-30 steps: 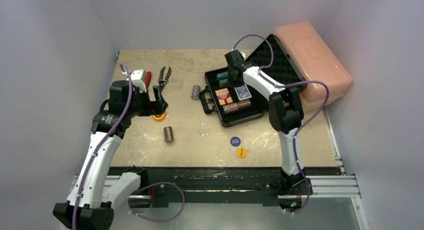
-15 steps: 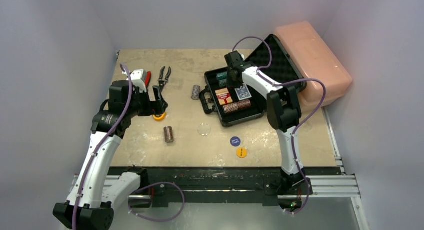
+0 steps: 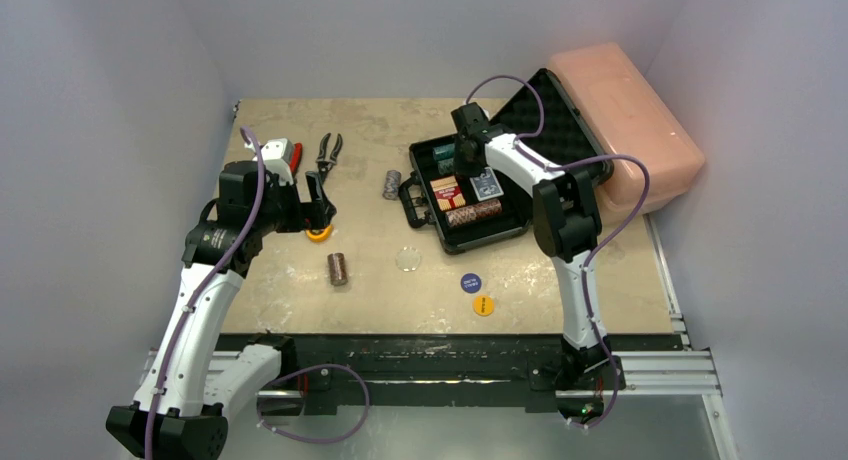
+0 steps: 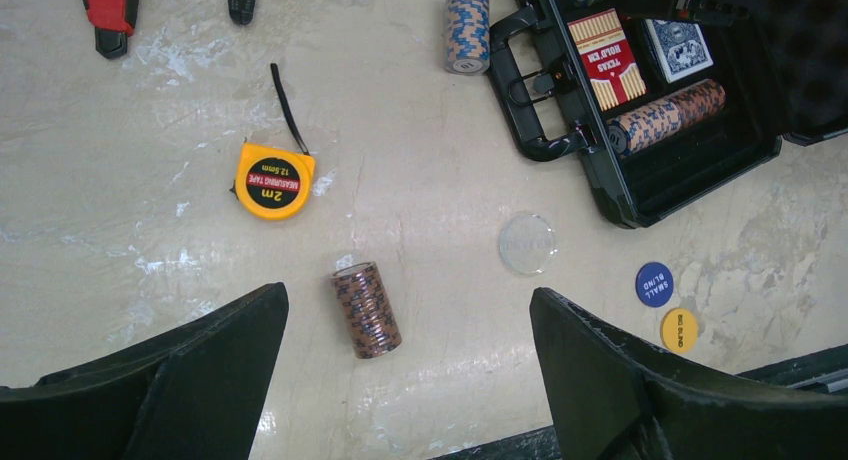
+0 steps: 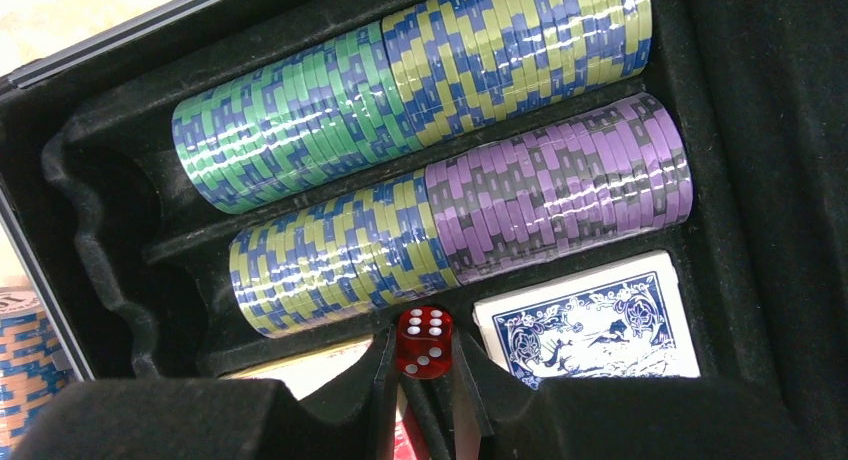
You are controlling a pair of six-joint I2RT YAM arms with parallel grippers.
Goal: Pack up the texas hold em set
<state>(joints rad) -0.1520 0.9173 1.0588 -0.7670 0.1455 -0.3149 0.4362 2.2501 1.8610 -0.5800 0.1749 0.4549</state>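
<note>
Right gripper [image 5: 424,365] over open black briefcase [image 3: 487,236], fingers clamped on one red die [image 5: 424,338]. Inside: three chip rows [image 5: 430,70], two decks: red deck [image 3: 447,192], blue deck [image 3: 485,185]. Left gripper [image 4: 407,296] hovers, fingers wide apart. Loose on table [image 3: 570,285]: brown chip stack [image 3: 338,269], grey-blue chip stack [image 3: 391,184]; clear button [image 3: 407,258], blue button [image 3: 471,282], yellow button [image 3: 483,305] near front edge. Briefcase lid against pink box [image 3: 625,110].

blue deck [image 3: 485,185] in briefcase [image 3: 575,130] | chip stack [image 3: 391,184] just left (on table [image 3: 400,120])

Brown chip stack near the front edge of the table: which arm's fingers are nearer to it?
Left. The left fingers, open, hang just beyond the chip stack; the right fingers are far off over the black case, pinching a red die.
</note>
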